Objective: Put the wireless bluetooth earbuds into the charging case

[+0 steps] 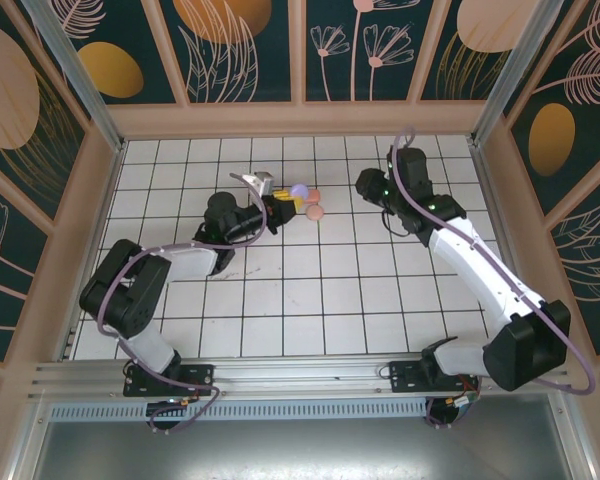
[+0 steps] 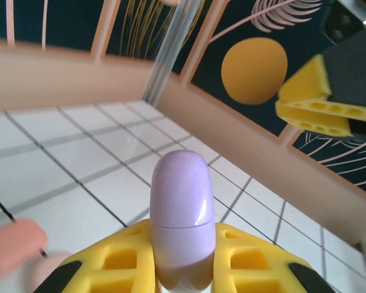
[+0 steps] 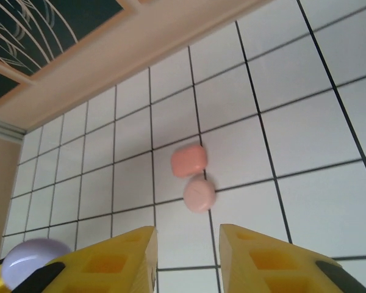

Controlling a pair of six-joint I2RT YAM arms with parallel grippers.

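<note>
From above, your left gripper (image 1: pixel 292 200) is clenched on the purple case (image 1: pixel 300 191), probably to steady it so the other arm can work on its lid. The right gripper (image 1: pixel 364 184) hangs near, facing it over the table (image 1: pixel 380 290). The pink cases (image 1: pixel 317 213) lie on the table well below the purple one, clear of it.

At the left wrist, the purple case (image 2: pixel 182 201) stands upright, its base pinched between the yellow fingers (image 2: pixel 250 259). Its lid looks closed at the seam, so I judge no bud can go in yet. A right finger (image 2: pixel 320 110) hovers beyond, apart from it.

At the right wrist, your right gripper (image 3: pixel 186 259) is released, with nothing between its jaws. The pink cases (image 3: pixel 189 160) sit on the table ahead, touching or nearly so. The purple case (image 3: pixel 30 259) is low on the left.
</note>
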